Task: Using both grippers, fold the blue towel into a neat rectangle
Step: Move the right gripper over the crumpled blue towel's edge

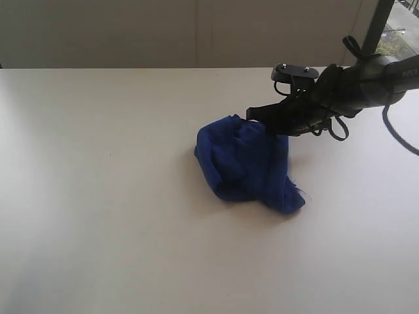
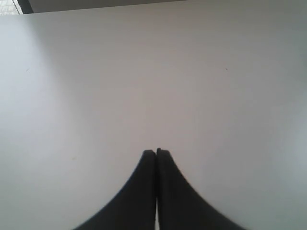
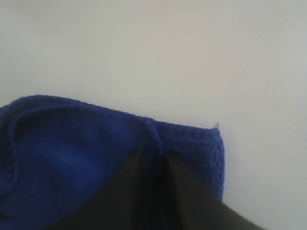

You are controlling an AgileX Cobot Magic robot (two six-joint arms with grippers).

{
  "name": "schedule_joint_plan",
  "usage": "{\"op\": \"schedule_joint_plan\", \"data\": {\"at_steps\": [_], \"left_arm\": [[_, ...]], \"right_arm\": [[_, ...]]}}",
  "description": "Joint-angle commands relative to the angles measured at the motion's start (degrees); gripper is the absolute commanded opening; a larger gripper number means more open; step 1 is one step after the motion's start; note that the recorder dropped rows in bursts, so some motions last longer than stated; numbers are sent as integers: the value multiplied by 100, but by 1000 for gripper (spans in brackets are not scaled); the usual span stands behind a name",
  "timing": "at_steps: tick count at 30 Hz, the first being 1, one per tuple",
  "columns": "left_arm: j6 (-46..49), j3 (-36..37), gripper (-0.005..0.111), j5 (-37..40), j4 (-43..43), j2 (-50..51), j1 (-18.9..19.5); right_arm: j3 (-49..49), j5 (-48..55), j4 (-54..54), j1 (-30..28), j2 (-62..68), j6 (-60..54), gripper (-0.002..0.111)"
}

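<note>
R fingers [image 3: 189, 191] closing on a raised fold of the blue towel [image 1: 245, 163], at the heap's upper-right edge in ext view. Towel's crumpled in a lump, mid tabletop [image 1: 98, 209]. L fingers [image 2: 139, 191] pressed fully together, over plain tabletop, from what I see.

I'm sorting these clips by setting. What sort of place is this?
Probably an indoor lab or test room: a plain white tabletop, a pale blank wall behind it, and a thick black robot arm working a crumpled royal-blue terry towel.
</note>
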Motion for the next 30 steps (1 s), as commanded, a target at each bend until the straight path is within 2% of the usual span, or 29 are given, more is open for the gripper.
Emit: {"op": "schedule_joint_plan", "data": {"at_steps": [1, 3, 16, 30], "left_arm": [[-53, 30, 0, -14, -9, -22, 10], [-53, 30, 0, -14, -9, -22, 10], [-53, 30, 0, -14, -9, -22, 10], [-53, 30, 0, -14, -9, -22, 10]], "right_arm": [[-14, -108, 17, -2, -212, -19, 3], [-14, -122, 17, -2, -293, -19, 0], [14, 399, -12, -2, -897, -19, 0], [14, 831, -12, -2, -977, -19, 0]]}}
